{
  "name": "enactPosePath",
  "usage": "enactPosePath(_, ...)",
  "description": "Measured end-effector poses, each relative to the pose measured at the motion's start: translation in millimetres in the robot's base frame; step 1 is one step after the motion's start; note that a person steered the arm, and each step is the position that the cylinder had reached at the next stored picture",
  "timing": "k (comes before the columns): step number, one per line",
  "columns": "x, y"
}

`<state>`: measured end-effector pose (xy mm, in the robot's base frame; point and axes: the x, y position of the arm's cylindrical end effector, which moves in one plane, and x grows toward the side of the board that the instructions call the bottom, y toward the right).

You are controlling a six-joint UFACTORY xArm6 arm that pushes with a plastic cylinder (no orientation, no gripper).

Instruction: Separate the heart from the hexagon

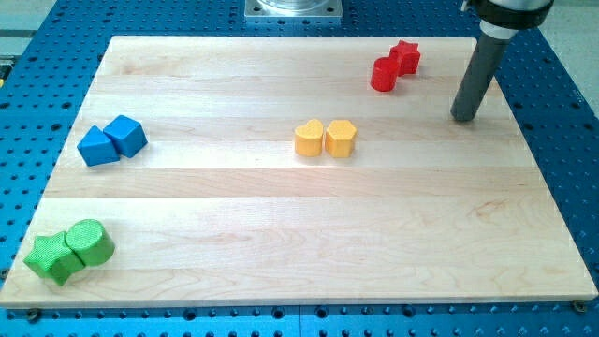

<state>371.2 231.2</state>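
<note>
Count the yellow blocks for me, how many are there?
2. They sit side by side, touching, near the middle of the board: the yellow heart on the view's left, the yellow hexagon on its right. Nothing seems to be hiding more.

yellow heart (341, 138) | yellow hexagon (309, 139) | pale wood board (281, 243) (faint grain)

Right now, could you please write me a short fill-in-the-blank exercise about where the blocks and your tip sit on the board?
1. The yellow heart touches the yellow hexagon on the hexagon's ____ side in the view.
2. My tip stands nearest the two ____ blocks.
3. The two green blocks lie in the board's bottom-____ corner.

Missing words: left; red; left
</note>
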Motion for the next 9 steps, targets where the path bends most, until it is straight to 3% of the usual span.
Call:
enactPosePath(1,28,-9)
enactPosePath(2,73,-80)
enactPosePath(3,48,-140)
enactPosePath(4,33,-246)
enactPosePath(5,52,-248)
enactPosePath(6,107,-261)
enactPosePath(7,62,-320)
enactPosePath(9,-67,-410)
